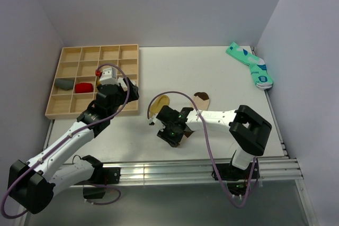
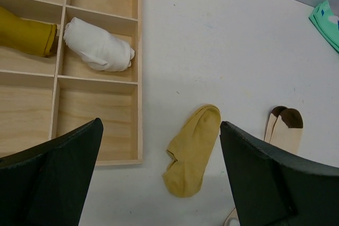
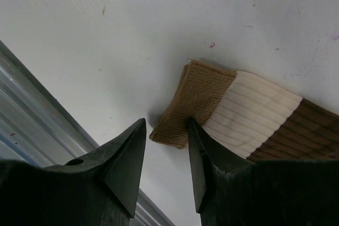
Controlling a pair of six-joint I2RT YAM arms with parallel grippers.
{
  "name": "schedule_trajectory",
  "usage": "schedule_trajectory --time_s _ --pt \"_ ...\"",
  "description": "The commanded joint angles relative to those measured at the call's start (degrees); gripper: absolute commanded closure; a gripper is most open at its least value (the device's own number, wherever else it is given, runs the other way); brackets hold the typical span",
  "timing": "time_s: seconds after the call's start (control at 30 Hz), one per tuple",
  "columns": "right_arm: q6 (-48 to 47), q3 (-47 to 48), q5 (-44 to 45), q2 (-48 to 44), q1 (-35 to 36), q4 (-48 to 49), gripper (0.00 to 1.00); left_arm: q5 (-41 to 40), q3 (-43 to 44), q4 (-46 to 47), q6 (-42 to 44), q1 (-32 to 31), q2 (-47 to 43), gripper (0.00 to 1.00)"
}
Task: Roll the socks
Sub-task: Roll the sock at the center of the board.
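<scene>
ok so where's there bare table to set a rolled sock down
Widest free patch: the white table at the back, between the compartmented wooden tray and the green patterned socks. Crowded at the front middle, where the mustard-yellow ankle sock, the beige sock with brown bands and the right gripper cluster.

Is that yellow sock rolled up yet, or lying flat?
Flat. The yellow sock lies spread out on the table beside the tray, with no roll in it.

Fingers (image 2: 58,162) spread wide over counter (image 2: 222,41). Yellow sock (image 2: 192,149) flat between them, beside wooden tray (image 2: 139,51). Beige sock (image 2: 286,133) right of it, apart. White roll (image 2: 100,46) in tray compartment.
</scene>
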Motion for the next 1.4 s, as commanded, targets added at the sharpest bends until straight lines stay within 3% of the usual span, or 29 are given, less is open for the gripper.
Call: schedule_trajectory --time_s 0.0,0.2,0.37,0.5,0.73,0.87,1.0,1.03,1.17,1.23,1.37 --pt "0.65 1.86 1.5 1.01 0.48 0.21 0.55 -0.12 0.47 1.74 1.53 0.42 -0.06 0.02" --pt "-0.14 1.6 3.34 3.13 0.48 0.74 0.57 0.49 -0.06 2.71 1.44 0.68 0.55 0.02" --pt "-1.37 1.43 5.36 4.36 0.3 1.36 0.65 1.2 -0.85 4.11 1.18 0.68 0.99 0.02" --pt "-5.48 1.6 5.81 3.75 -1.1 1.97 0.79 1.37 -1.37 4.12 0.82 0.77 0.47 0.02" --pt "-12.88 2.39 -4.64 0.41 -11.11 3.47 0.9 3.83 -1.99 7.8 0.91 0.77 1.7 0.06" --pt "-16.57 2.83 -12.28 -1.87 -17.7 2.41 0.93 7.96 -4.36 12.89 2.05 0.77 2.4 0.17" --pt "-20.69 2.66 -20.19 -5.3 -20.7 1.01 0.93 14.19 -7.35 20.62 3.46 0.77 3.89 0.25" --pt "-21.23 2.48 -21.34 -6.7 -21.05 0.66 0.93 15.51 -8.48 24.38 3.89 0.77 4.5 0.32" --pt "-20.71 1.51 -20.83 -7.95 -21.94 1.36 0.93 21.76 -9.37 30.3 5.3 0.42 8.81 0.42" --pt "-19.13 1.78 -17.95 -7.16 -21.85 1.44 0.89 21.85 -9.29 31.01 5.13 0.24 10.83 0.43" --pt "-16.76 3.0 -13.8 -4.79 -21.59 1.19 0.7 21.59 -9.46 31.63 4.52 0.07 10.84 0.42"
